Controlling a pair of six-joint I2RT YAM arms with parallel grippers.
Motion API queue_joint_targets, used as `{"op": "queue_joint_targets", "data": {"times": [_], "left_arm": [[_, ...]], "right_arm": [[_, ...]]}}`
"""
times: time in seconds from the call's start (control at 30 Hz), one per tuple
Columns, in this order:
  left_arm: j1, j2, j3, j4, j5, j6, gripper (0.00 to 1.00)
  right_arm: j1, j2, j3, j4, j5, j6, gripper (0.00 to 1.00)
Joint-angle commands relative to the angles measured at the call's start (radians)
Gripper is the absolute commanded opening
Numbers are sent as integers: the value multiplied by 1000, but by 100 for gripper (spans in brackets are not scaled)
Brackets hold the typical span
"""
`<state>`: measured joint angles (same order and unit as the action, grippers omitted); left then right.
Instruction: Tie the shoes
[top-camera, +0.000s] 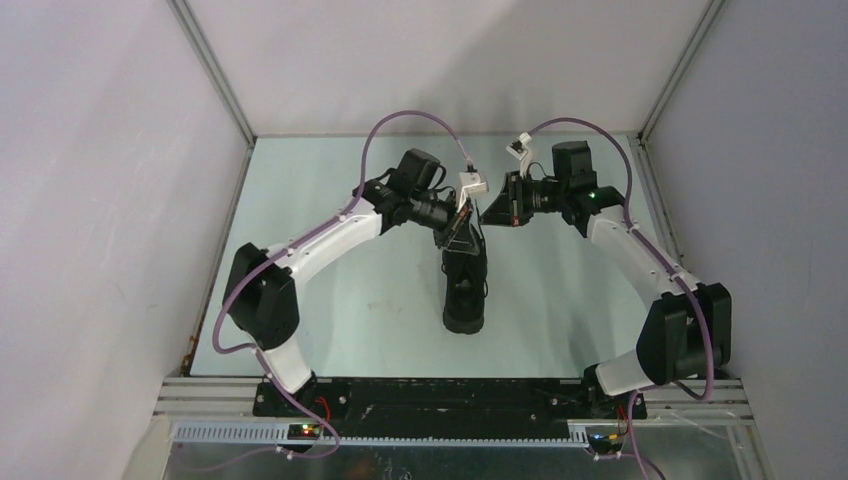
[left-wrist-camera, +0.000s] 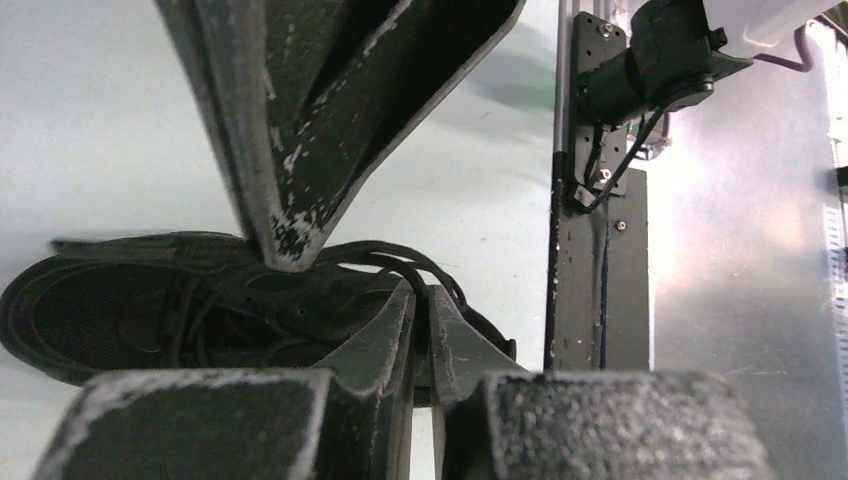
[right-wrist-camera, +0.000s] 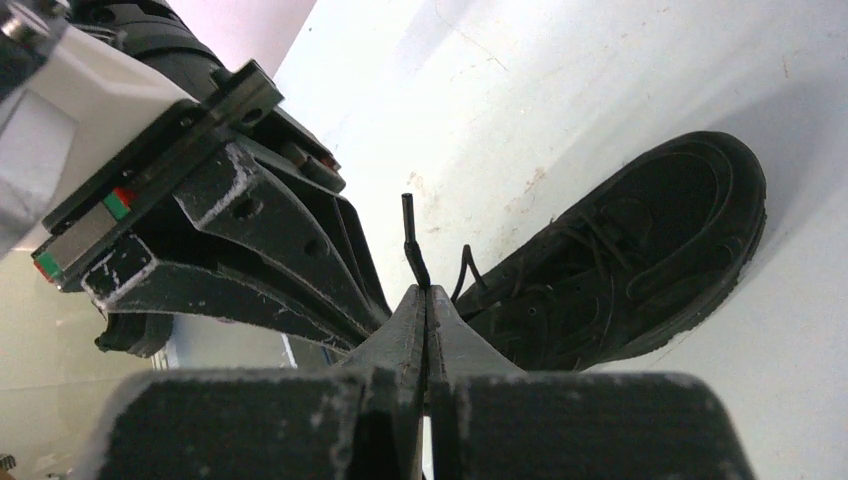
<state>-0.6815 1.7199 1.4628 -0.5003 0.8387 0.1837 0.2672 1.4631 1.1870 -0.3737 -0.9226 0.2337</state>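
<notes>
sneaker (top-camera: 465, 295) mid desk (top-camera: 350, 300), no knot visible yet. right fingers (right-wrist-camera: 447, 335) pinched shut on a lace end (right-wrist-camera: 409, 235); left fingers (left-wrist-camera: 385, 335) closed at the laces (left-wrist-camera: 390, 250), grip unclear. crossing and bow still to do.

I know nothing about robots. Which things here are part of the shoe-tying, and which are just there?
Part of the job: black sneaker, its laces, left hand, right hand pinching a lace end.
Just there: purple cables, table.
</notes>
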Motion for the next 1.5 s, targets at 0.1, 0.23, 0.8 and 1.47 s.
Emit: {"op": "queue_joint_targets", "data": {"times": [0.1,0.23,0.8,1.47], "left_arm": [[-4,16,19,18,15,-45,11],[-3,25,3,31,-14,-76,8],[54,55,-78,299,313,-385,2],[59,89,-113,356,355,-430,32]], "right_arm": [[21,24,51,87,-16,71,0],[4,25,51,102,-28,116,0],[11,16,26,142,-65,167,0],[24,36,25,137,-29,163,0]]}}
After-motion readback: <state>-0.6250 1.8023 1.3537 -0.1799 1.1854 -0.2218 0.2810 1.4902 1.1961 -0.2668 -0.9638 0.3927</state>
